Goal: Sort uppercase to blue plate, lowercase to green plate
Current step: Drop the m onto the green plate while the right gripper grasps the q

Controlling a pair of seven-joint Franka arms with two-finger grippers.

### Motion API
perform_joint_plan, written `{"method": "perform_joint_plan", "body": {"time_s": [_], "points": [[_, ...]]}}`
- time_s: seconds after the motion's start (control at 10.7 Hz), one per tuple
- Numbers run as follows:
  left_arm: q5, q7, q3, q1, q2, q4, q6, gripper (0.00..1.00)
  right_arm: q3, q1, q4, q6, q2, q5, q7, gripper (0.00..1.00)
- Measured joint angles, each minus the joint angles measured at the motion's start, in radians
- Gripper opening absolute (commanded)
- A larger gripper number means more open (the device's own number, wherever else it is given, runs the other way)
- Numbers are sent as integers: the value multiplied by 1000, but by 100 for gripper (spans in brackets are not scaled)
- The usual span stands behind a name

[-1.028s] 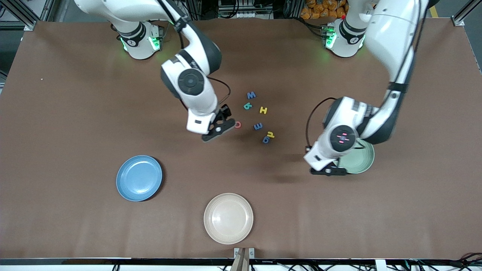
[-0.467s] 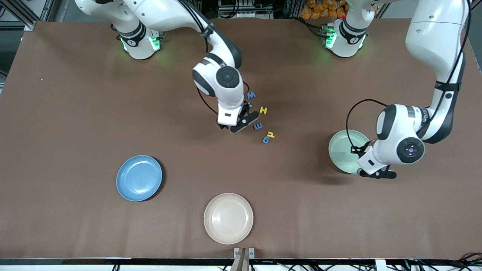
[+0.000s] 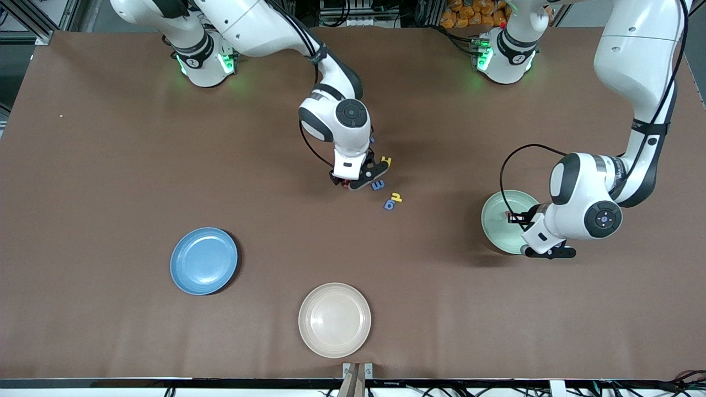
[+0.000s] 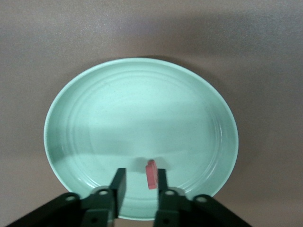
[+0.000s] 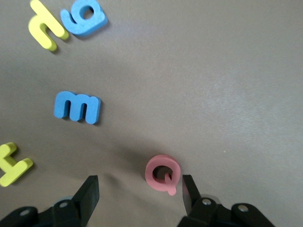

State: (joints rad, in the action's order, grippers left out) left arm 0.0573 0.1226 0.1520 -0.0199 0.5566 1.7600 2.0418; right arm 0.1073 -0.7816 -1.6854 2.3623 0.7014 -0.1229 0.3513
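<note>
With both arms engaged at once, two steps run in parallel: a drop-off at the green plate [image 3: 504, 220] and a pick-up in the letter cluster. Left gripper [image 4: 138, 185] hangs over the plate edge nearest the front cam, toward the left arm's end of the table; jaws stand narrowly parted, approx. one letter thickness, and a small red letter [image 4: 151, 174] sits on edge by one finger, over the plate floor. Whether it is gripped or already free cannot be told; judged as a release in progress. Next move there, as a judgement: open fully, lift straight up so the piece does not cling to the pad. Right gripper [image 5: 139, 191] is low over the table mid-area, jaws wide, straddling the salmon-red Q [image 5: 164, 173], which lies flat between the fingers, closer to one than the other, no contact seen. Next move calls for centring, a short descent, then closure; the piece is thin, so fingertips must reach nearly to the table. Remaining letters lie flat nearby: blue m [image 5: 77, 107], yellow H [image 5: 13, 164], and a yellow h touching a blue rounded letter [image 5: 85, 17]. Blue plate [image 3: 203, 261] is empty, nearer the front cam, toward the right arm's end. Cream plate [image 3: 334, 319] is also empty; not a target.
</note>
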Motion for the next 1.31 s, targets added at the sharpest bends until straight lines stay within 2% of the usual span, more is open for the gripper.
{"method": "perform_joint_plan", "body": {"time_s": [0.37,0.47,0.56,0.65,0.75,1.12,1.22,1.31], "points": [[0,9,0,-1,0,-5,7,62,-5,1,0,6,11,-1,2,76],[0,25,2,-1,-1,-6,8,71,-7,2,0,6,13,-1,3,76],[0,47,8,-1,-2,-8,8,73,-10,4,0,7,13,-1,3,75],[0,70,19,-1,-4,-11,9,75,-12,5,0,12,14,-1,3,72],[0,103,34,0,-5,-16,9,81,-14,6,0,16,16,-1,3,66],[-1,261,109,6,-5,-32,9,85,-19,20,0,19,17,-1,10,54],[-1,283,119,8,-5,-32,9,85,-19,23,0,19,18,-1,10,54],[-1,295,124,9,-5,-34,9,86,-19,24,0,19,18,-1,11,47]]}}
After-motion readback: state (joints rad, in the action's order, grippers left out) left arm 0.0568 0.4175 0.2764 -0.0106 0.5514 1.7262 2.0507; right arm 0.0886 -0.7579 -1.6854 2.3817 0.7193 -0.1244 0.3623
